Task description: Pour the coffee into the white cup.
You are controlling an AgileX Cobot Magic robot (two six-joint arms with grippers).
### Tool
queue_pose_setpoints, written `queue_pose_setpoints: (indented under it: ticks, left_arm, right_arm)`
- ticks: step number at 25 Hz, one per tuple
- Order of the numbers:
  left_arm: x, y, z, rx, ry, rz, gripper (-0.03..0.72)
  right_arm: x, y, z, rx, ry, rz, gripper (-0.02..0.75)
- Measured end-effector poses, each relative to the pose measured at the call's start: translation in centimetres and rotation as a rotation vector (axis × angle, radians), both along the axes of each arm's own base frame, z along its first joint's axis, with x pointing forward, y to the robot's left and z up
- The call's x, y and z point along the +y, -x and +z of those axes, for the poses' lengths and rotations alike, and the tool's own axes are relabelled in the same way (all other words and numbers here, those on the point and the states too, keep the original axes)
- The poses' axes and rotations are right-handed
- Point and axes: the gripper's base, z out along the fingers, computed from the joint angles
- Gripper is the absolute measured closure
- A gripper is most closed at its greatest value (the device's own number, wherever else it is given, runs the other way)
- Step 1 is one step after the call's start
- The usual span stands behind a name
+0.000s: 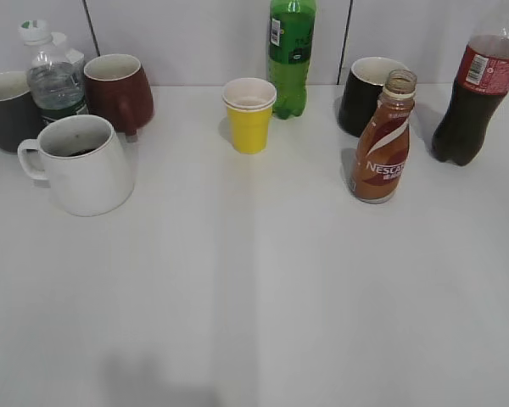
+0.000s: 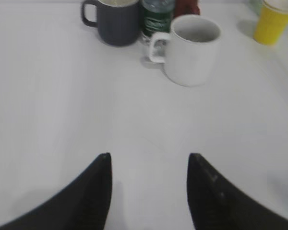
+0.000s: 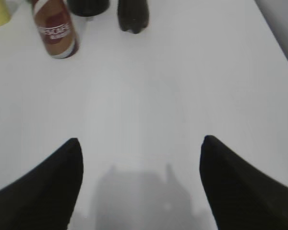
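Note:
The brown Nescafe coffee bottle [image 1: 383, 144] stands upright with no cap at the right; it also shows in the right wrist view [image 3: 55, 28] at top left. The white cup [image 1: 81, 165] with a handle stands at the left and holds some dark liquid; it also shows in the left wrist view [image 2: 191, 50]. My left gripper [image 2: 149, 160] is open and empty above bare table, well short of the white cup. My right gripper [image 3: 140, 143] is open and empty, well short of the bottle. Neither gripper shows in the exterior view.
A yellow paper cup [image 1: 249, 115], a green bottle [image 1: 292, 52], a black mug [image 1: 366, 93] and a cola bottle [image 1: 475, 93] stand at the back. A dark grey mug [image 1: 4, 110], a water bottle [image 1: 53, 78] and a maroon mug [image 1: 119, 91] crowd behind the white cup.

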Motion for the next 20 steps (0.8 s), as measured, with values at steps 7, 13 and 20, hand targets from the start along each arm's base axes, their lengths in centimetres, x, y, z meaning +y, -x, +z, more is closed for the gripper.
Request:
queue_pose_setpoints:
  ticks: [7, 13, 20]
  left_arm:
    - [-0.05, 0.2, -0.05, -0.008, 0.001, 0.087, 0.3]
    - [-0.05, 0.2, -0.05, -0.008, 0.001, 0.088, 0.314]
    - [-0.05, 0.2, -0.05, -0.008, 0.001, 0.088, 0.356]
  right_arm:
    - [0.03, 0.06, 0.02, -0.002, 0.001, -0.081, 0.148]
    - [0.04, 0.06, 0.02, -0.002, 0.001, -0.083, 0.149]
    - [0.04, 0.06, 0.02, -0.003, 0.001, -0.083, 0.149]
